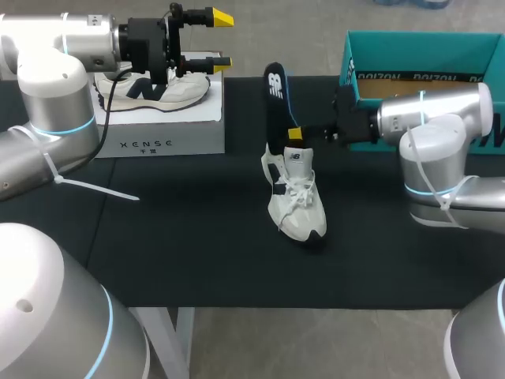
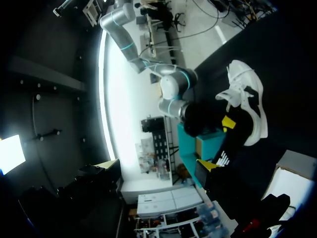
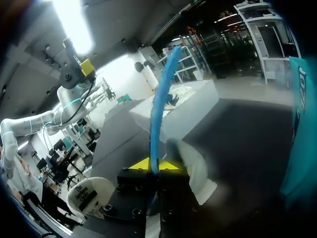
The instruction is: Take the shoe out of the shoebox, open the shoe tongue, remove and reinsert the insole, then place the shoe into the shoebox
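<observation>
The shoe [image 1: 296, 201] lies mid-table. The insole [image 1: 276, 103] rises from it toward 12 o'clock, pinched by the right gripper [image 1: 293, 134]; its lower end may sit inside the shoe. This looks like insole insertion, and the next move is to let it go. The left gripper [image 1: 222, 38], at 10 o'clock, gapes wide.

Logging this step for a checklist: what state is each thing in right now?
shoe: upright, outside the shoebox.
insole: sticking up from the shoe's opening, pinched by the right tool.
shoebox: open.
right tool: shut on the insole.
left tool: open, empty, raised over the second shoe.
second shoe: lying on the white box.
</observation>
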You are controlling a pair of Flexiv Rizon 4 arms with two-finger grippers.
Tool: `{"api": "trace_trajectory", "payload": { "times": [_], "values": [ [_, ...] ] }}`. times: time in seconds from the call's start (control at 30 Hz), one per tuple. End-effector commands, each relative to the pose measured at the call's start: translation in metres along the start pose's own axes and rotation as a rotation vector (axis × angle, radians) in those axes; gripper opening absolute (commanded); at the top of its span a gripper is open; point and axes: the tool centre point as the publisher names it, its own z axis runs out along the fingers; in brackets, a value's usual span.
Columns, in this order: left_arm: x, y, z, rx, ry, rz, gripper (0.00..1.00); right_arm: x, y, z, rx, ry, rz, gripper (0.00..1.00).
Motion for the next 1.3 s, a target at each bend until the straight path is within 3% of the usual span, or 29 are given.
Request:
{"api": "trace_trajectory", "payload": {
  "times": [0.03, 0.5, 0.53, 0.57, 0.6, 0.97, 1.03, 1.07, 1.1, 1.3],
  "values": [
    [0.000, 0.000, -0.001, 0.002, 0.003, 0.001, 1.00, 0.004, -0.006, 0.001, 0.015, -0.004, 0.010, 0.00],
    [0.000, 0.000, -0.001, 0.002, 0.003, 0.001, 1.00, 0.012, -0.035, 0.004, 0.068, 0.031, 0.063, 0.00],
    [0.000, 0.000, -0.001, 0.002, 0.003, 0.001, 1.00, 0.012, -0.036, 0.003, 0.063, 0.030, 0.066, 0.19],
    [0.000, 0.000, -0.001, 0.002, 0.003, 0.001, 1.00, 0.011, -0.035, 0.002, 0.062, 0.029, 0.066, 0.47],
    [0.000, 0.000, -0.001, 0.002, 0.003, 0.001, 1.00, 0.009, -0.032, 0.002, 0.061, 0.029, 0.065, 0.63],
    [0.000, 0.000, -0.001, 0.002, 0.003, 0.001, 1.00, -0.003, 0.007, 0.006, 0.044, 0.022, 0.012, 0.45],
    [0.000, 0.000, -0.001, 0.002, 0.003, 0.001, 1.00, -0.004, 0.012, 0.007, 0.046, 0.021, 0.006, 0.35],
    [0.000, 0.000, -0.001, 0.002, 0.003, 0.001, 1.00, -0.005, 0.013, 0.007, 0.047, 0.018, 0.001, 0.25],
    [0.000, 0.000, -0.001, 0.002, 0.003, 0.001, 1.00, -0.005, 0.014, 0.007, 0.052, 0.016, -0.002, 0.00],
    [0.000, 0.000, -0.001, 0.002, 0.003, 0.001, 1.00, -0.002, 0.001, 0.008, 0.054, 0.029, 0.030, 0.00]
  ]
}}
